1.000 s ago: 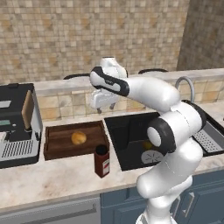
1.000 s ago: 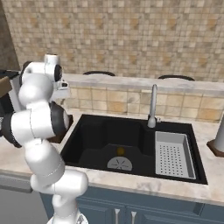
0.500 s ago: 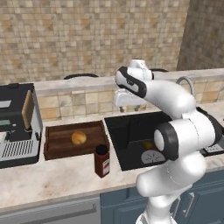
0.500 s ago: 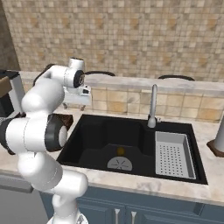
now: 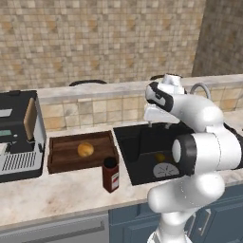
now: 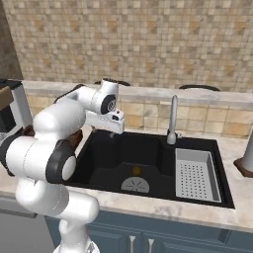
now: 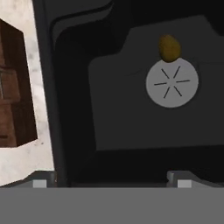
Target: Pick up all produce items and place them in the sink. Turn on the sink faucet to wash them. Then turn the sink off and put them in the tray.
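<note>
Left base view: an orange-yellow fruit (image 5: 86,150) sits mid-floor in the wooden tray (image 5: 58,163) on the counter's left stretch, while a smaller fruit (image 5: 160,157) lies in the black sink (image 5: 132,161) beside the drain (image 5: 166,170). A red-labelled jar (image 5: 110,174) stands near the counter's front edge, between tray and sink.

Right base view: the gripper (image 6: 114,129) hangs over the sink's left rear corner with its jaws wide apart and nothing in them. The faucet (image 6: 172,119) rises at the basin's back rim, well clear, and a perforated rack (image 6: 196,174) occupies the right end.

Hand view: the small fruit touches the drain's rim on open basin floor. The retrieval step appears half done; the next move likely calls for a descent onto this fruit, minding the sink's left wall.
</note>
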### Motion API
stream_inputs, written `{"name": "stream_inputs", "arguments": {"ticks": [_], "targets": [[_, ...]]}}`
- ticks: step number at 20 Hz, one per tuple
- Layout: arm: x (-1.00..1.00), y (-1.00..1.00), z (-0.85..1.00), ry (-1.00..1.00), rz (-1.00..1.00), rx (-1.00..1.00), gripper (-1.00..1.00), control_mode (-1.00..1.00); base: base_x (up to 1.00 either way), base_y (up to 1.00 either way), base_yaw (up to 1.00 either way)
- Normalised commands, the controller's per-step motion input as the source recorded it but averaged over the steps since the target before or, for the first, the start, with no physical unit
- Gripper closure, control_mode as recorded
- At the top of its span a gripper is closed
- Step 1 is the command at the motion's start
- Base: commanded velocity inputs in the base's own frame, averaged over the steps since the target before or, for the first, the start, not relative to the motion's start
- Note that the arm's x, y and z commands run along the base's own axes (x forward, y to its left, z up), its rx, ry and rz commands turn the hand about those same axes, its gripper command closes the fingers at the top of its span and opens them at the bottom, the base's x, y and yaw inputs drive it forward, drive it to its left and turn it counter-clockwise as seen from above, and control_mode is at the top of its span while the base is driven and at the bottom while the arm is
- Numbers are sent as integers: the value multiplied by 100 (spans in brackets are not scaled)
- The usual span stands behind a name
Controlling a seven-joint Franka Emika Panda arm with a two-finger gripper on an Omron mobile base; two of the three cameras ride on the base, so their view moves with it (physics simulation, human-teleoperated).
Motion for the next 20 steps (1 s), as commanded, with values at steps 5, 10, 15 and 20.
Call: {"name": "stream_inputs", "arguments": {"ticks": [5, 10, 15, 20], "targets": [[22, -51, -35, 0, -15, -6, -100, -100, 0, 0, 0], [21, -45, -49, 0, -10, -8, -100, -100, 0, 0, 0], [5, -38, -61, 0, -5, -3, -100, -100, 0, 0, 0], [14, -25, -54, 0, -1, 0, -100, -100, 0, 0, 0]]}}
